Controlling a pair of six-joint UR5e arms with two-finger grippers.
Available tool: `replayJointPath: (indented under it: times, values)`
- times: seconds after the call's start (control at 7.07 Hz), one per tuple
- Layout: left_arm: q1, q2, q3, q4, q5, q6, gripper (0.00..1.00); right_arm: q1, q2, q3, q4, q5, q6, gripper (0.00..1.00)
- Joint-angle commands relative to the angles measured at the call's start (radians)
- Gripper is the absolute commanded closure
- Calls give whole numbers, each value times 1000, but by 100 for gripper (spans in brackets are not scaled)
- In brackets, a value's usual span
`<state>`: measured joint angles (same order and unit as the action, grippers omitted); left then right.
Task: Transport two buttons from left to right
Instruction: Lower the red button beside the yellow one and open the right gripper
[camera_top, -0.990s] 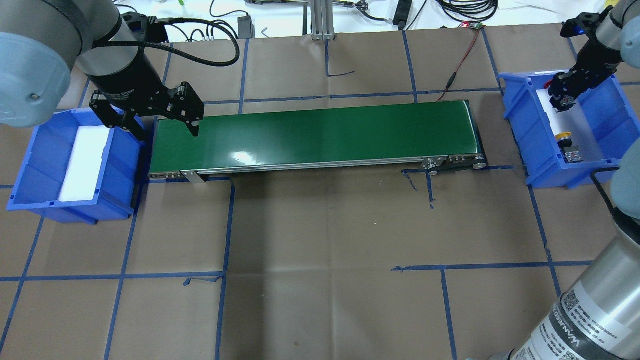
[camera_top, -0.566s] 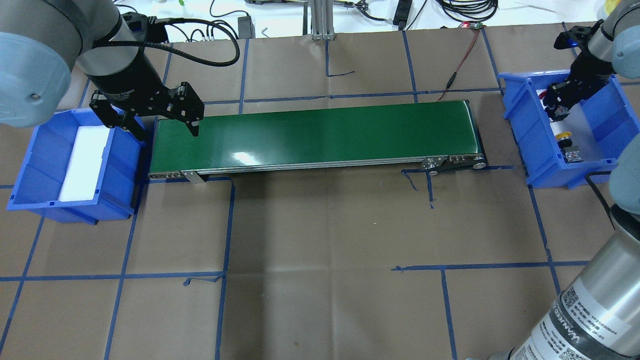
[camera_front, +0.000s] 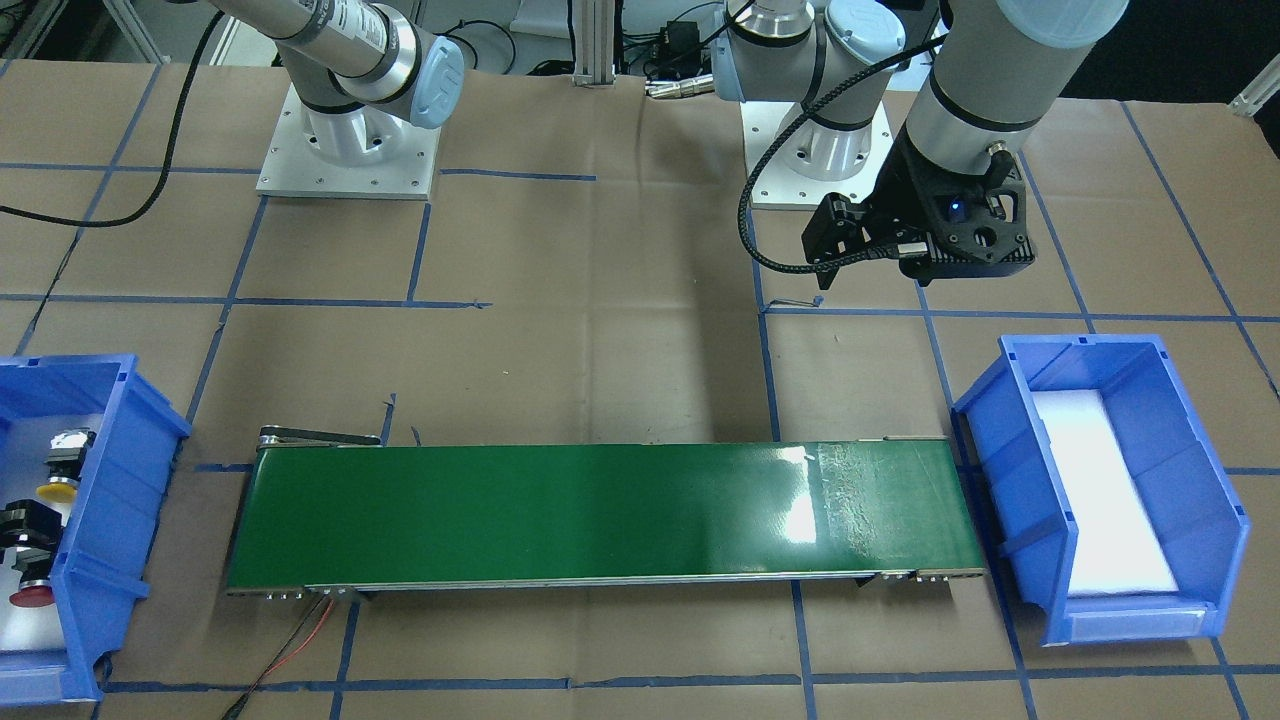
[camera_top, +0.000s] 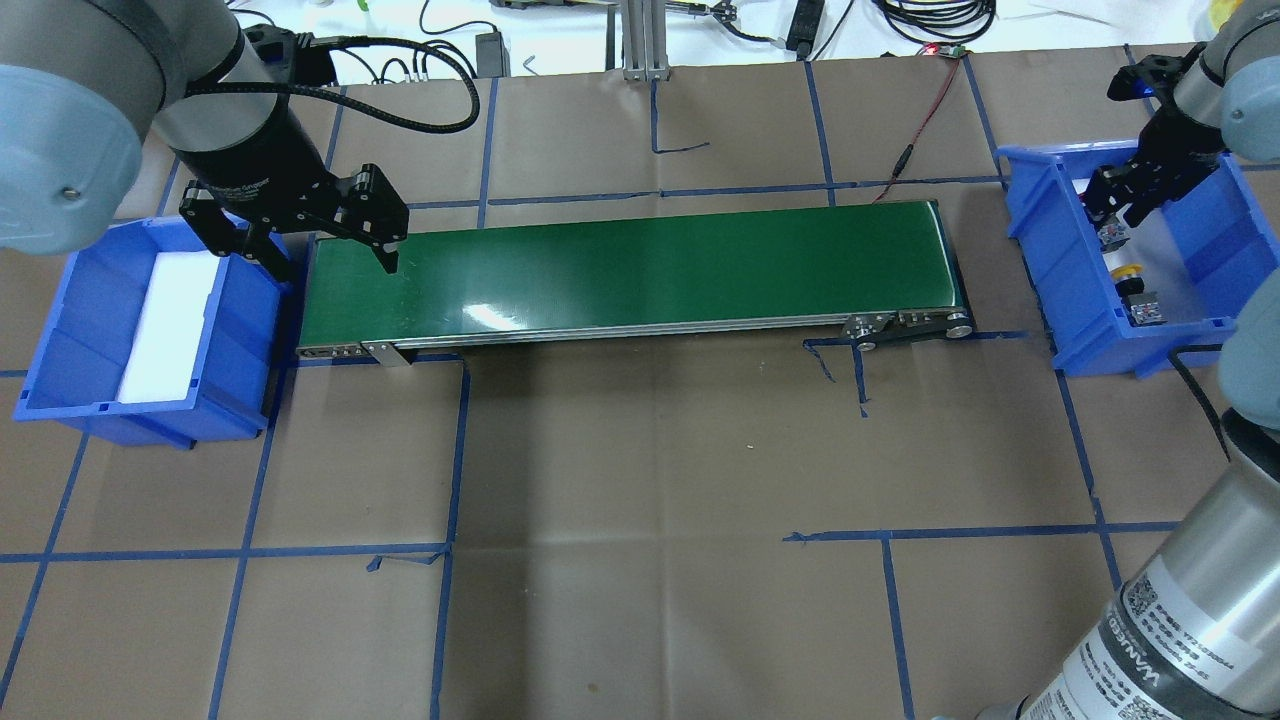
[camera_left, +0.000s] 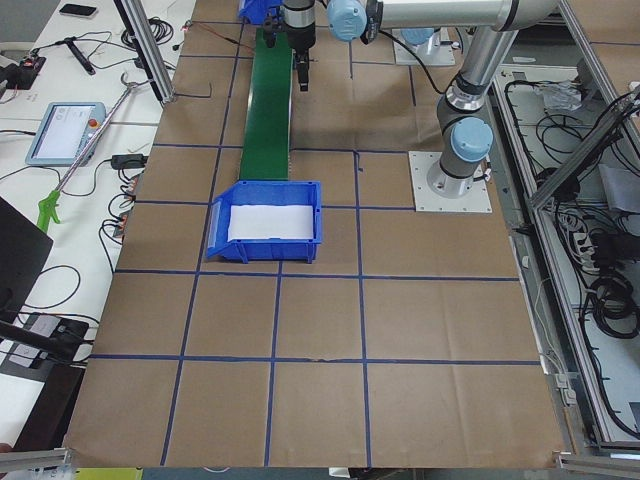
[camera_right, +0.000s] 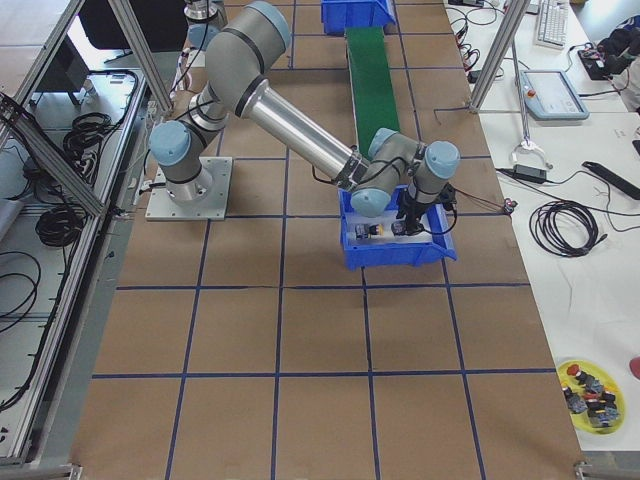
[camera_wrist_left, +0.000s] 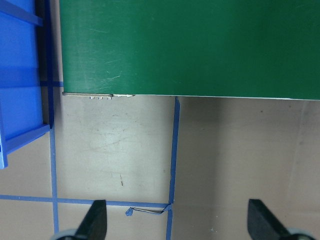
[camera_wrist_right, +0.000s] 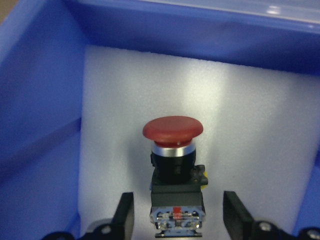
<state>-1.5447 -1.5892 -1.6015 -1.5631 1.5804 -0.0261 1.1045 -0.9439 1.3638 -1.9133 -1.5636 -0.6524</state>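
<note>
At the left of the overhead frame sits one blue bin (camera_top: 70, 330) lined with a white foam pad (camera_top: 165, 330). Just right of it the left claw (camera_top: 335, 265) hangs over the tabletop beside the single green conveyor belt (camera_top: 640, 270), spread wide and empty. The belt crosses the brown-papered tabletop (camera_top: 650, 480) between the two bins. At far right the second blue bin (camera_top: 1040, 240) holds both buttons: the yellow button (camera_top: 1128, 272) lower in frame, the red button (camera_wrist_right: 172, 150) above it. The right claw (camera_top: 1118, 215) reaches inside the bin's walls, fingers parted either side of the red button (gaps show on both sides), gripping nothing.
</note>
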Motion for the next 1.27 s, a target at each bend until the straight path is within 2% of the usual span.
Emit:
replayJointPath:
  times: [0.0,0.28,0.71,0.85,0.99,1.13]
  values:
    - [0,0,0,0,0,0,0,1,-24,-9,10,5,2,2]
    - [0,0,0,0,1,0,0,3,-128,-2,17,7,2,1]
    - [0,0,0,0,1,0,0,37,-362,-2,45,62,4,0]
    - [0,0,0,0,1,0,0,81,-442,4,195,63,13,0]
    - [0,0,0,0,1,0,0,159,-484,12,318,62,200,0]
    - [0,0,0,0,0,0,0,248,-521,17,386,53,464,0]
